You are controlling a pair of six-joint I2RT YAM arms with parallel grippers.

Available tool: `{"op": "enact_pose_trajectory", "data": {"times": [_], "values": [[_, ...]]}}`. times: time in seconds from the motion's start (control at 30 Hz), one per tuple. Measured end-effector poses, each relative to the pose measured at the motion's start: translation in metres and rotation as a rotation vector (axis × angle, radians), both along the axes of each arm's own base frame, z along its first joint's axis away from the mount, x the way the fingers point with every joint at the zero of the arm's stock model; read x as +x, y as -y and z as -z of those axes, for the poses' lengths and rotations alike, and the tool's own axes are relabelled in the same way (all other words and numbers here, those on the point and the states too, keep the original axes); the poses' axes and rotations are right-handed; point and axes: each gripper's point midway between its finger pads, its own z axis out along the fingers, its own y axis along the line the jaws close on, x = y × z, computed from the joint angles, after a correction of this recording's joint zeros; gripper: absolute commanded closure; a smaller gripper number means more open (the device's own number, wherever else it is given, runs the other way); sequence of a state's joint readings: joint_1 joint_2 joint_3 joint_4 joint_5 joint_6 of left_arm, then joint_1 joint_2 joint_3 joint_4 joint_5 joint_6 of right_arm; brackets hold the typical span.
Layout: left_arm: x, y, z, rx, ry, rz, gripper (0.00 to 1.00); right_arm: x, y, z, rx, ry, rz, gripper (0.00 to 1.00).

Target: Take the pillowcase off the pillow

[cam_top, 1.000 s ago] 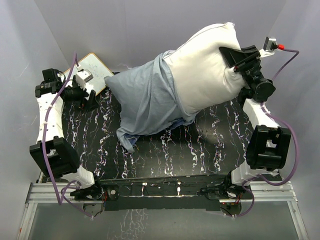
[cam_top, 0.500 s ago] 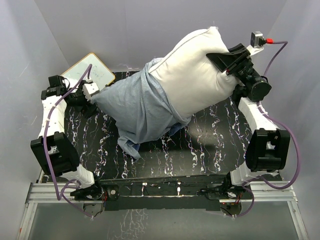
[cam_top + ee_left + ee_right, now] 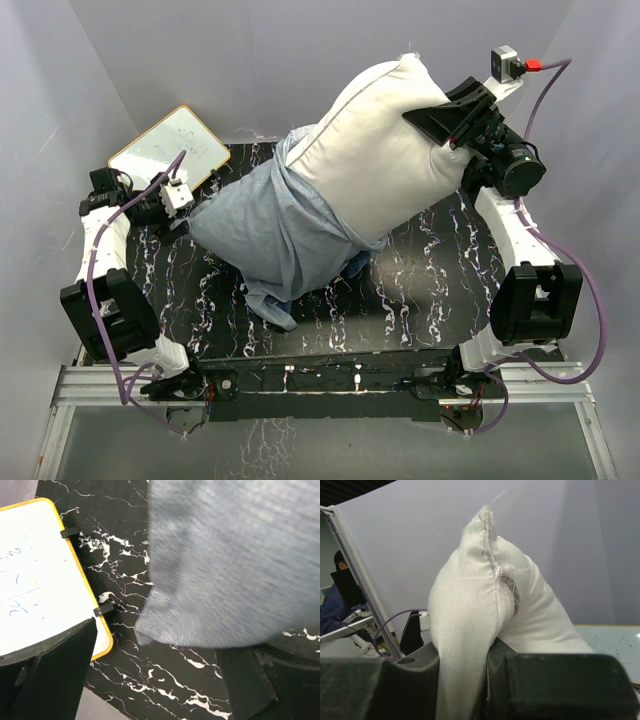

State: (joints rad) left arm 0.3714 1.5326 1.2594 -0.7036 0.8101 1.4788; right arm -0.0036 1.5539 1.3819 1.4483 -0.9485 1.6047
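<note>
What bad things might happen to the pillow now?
The right gripper pinches the pillow only by its seam edge, so the raised pillow might slip out. The pillowcase wraps its lower half and the open left gripper holds nothing, so the case may just lift along.

Top view from high at the near edge, facing down on the whole desk (image 3: 430, 290). Left wrist close over desk and white board (image 3: 35, 575); right wrist tight against pillow (image 3: 470, 630).
</note>
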Motion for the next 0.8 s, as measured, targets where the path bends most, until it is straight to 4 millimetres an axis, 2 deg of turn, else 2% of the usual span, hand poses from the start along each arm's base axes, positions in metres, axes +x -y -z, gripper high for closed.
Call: {"op": "enact_pose_trajectory", "data": {"times": [0.13,0.23,0.4,0.5,0.6,0.67,0.7,0.8], "values": [[-0.011,0.010,-0.008,-0.007,0.016,0.053,0.03,-0.004,-0.006,-0.001,-0.002,0.008,-0.018,0.92],[-0.033,0.021,-0.006,-0.013,-0.042,0.133,0.06,-0.005,-0.008,0.000,-0.003,0.021,-0.014,0.92],[-0.075,0.035,0.018,-0.035,-0.179,0.222,0.08,-0.011,-0.008,0.005,-0.006,0.060,0.028,0.92],[-0.104,0.043,0.039,-0.062,-0.276,0.258,0.13,-0.019,-0.007,0.002,-0.013,0.113,0.058,0.92],[-0.122,0.050,0.054,-0.087,-0.328,0.266,0.33,-0.026,-0.007,-0.002,-0.017,0.157,0.077,0.92],[-0.125,0.052,0.058,-0.098,-0.341,0.245,0.49,-0.026,-0.007,-0.003,-0.018,0.167,0.082,0.92],[-0.123,0.052,0.059,-0.101,-0.339,0.225,0.59,-0.026,-0.008,-0.002,-0.018,0.169,0.083,0.92],[-0.105,0.046,0.058,-0.101,-0.305,0.146,1.00,-0.024,-0.007,-0.001,-0.017,0.176,0.097,0.92]]}}
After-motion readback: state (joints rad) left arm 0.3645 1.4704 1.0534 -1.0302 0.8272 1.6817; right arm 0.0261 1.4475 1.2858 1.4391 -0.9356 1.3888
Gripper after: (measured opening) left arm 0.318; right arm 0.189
